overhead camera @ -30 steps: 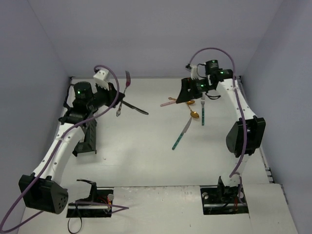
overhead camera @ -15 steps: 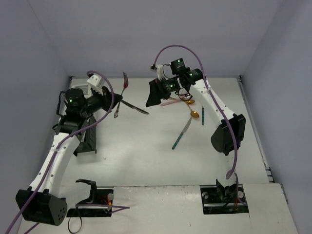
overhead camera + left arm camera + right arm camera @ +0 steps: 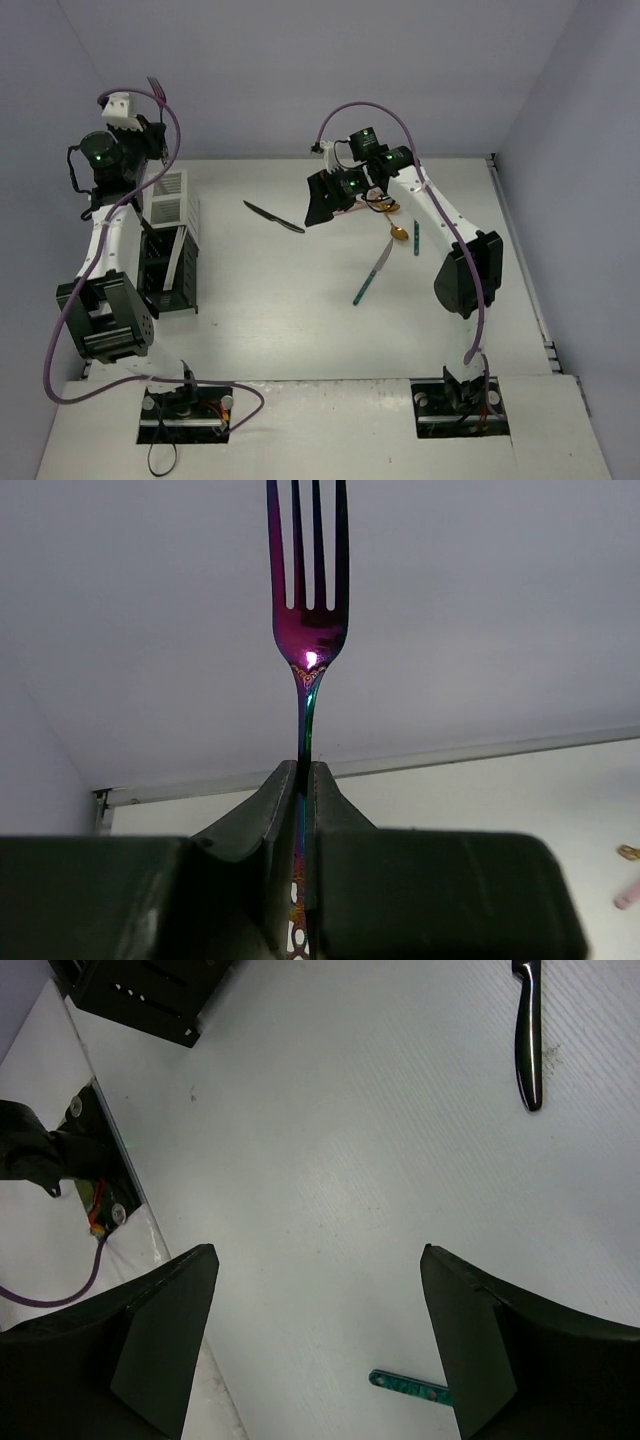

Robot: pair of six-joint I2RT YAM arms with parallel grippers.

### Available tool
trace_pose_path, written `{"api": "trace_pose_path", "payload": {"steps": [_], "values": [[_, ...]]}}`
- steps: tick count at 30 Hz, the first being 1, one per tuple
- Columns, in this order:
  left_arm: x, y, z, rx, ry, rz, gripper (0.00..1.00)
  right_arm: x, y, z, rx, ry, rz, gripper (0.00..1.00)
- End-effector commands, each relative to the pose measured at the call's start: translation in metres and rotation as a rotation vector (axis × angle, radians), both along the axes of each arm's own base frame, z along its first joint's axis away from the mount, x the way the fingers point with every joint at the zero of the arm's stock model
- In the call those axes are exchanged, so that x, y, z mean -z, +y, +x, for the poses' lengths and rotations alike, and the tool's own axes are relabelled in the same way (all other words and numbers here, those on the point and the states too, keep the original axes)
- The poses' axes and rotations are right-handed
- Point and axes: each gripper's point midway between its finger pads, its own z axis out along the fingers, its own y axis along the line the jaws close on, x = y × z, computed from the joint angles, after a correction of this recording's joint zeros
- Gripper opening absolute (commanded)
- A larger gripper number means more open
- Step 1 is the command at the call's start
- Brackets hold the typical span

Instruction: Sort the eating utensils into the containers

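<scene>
The iridescent pink-purple fork now stands tines up, high against the back wall at the far left. A second ago I had it high over the desk, just beside the black knife. The left arm has swung up and outward since then, and that has uncovered the white caddy, which sits just behind the black caddy. The right arm has come across from the right side to the middle of the far edge. The black knife, the teal knife, the gold spoon and the teal fork lie where they did.

The fork's tine tips run off the top of the left wrist view, and its lower handle disappears between the pads. From above, the right arm's head covers the small items beneath it; I can make out only a trace of gold and pink there. In the right wrist view, only the end of the teal knife's handle shows.

The left fingers are pinched tight on the fork's neck. The right fingers stand wide apart, holding and touching nothing, above bare desk.
</scene>
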Motion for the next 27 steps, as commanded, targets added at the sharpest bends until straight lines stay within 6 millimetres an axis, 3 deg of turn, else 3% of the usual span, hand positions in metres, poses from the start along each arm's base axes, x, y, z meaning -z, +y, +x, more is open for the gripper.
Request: {"api": "trace_pose_path", "payload": {"steps": [1, 6, 11, 18, 27], "values": [[-0.076, 0.024, 0.009, -0.089, -0.292, 0.097, 0.0, -0.029, -0.012, 0.004, 0.019, -0.094, 0.028, 0.8], [-0.056, 0.059, 0.022, -0.268, -0.326, 0.158, 0.0, -0.018, -0.026, 0.015, 0.055, -0.073, 0.014, 0.8], [-0.026, 0.083, 0.019, -0.409, -0.328, 0.177, 0.0, -0.008, -0.036, 0.021, 0.076, -0.056, 0.0, 0.8], [0.024, 0.084, 0.01, -0.388, -0.369, 0.18, 0.0, 0.004, -0.041, 0.024, 0.088, -0.032, -0.017, 0.8], [0.044, 0.083, 0.016, -0.342, -0.361, 0.069, 0.0, 0.011, -0.044, 0.021, 0.089, -0.019, -0.031, 0.81]]}}
